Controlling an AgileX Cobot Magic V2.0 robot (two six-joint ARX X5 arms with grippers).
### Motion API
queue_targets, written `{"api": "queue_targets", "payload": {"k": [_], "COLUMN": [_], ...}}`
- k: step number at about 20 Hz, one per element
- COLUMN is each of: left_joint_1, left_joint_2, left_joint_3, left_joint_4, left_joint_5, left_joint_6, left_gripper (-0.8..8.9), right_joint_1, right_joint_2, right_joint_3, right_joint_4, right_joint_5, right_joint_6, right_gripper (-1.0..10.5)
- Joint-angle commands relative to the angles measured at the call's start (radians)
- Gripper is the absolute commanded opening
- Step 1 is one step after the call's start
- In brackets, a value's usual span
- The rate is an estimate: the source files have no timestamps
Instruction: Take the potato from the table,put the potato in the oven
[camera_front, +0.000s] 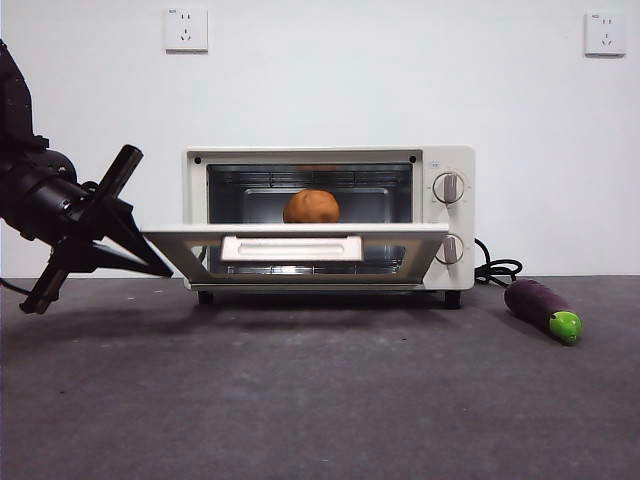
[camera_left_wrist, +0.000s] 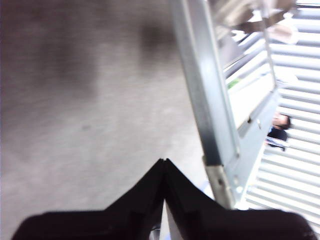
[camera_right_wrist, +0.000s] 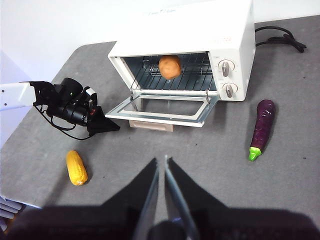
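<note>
Potato (camera_front: 311, 207) sat on wire rack inside oven (camera_right_wrist: 192, 37), placement done. Oven door (camera_front: 292, 248) hung half open, maybe closing left. My left claw (camera_front: 160, 268) pinched together at door corner, empty; right claw (camera_right_wrist: 162, 170) together, waiting above table (camera_front: 320, 400).

The faint grey lettering on top of the oven (camera_right_wrist: 200, 30) is too blurred to read.

One oven (camera_right_wrist: 190, 50), one potato (camera_right_wrist: 170, 66), one eggplant (camera_right_wrist: 262, 127), one corn cob (camera_right_wrist: 76, 167), two pincers (camera_right_wrist: 107, 126)
</note>
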Motion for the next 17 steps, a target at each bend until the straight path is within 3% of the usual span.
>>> {"api": "queue_targets", "payload": {"k": [1,8,11,17], "left_joint_1": [-0.009,-0.009,-0.010,-0.013], "left_joint_2": [0.011,0.011,0.011,0.011], "left_joint_3": [0.046,0.201,0.251,0.283], "left_joint_4": [0.012,0.015,0.058,0.303], "left_joint_5": [0.044,0.043,0.035,0.019], "left_joint_6": [-0.014,-0.055,-0.110,-0.347], "left_gripper": [-0.07,-0.07,-0.07,-0.07], "right_joint_1": [0.002,0.002,0.002,0.002], "right_joint_2": [-0.002,-0.002,-0.002,-0.002], "right_joint_3": [-0.006,-0.006,-0.006,-0.006], "right_joint_4": [-0.021,-0.021,-0.021,-0.021], "right_joint_5": [0.005,0.005,0.029,0.053], "right_joint_6": [0.007,0.007,0.006,-0.027], "right_gripper": [0.3,0.3,0.3,0.3]}}
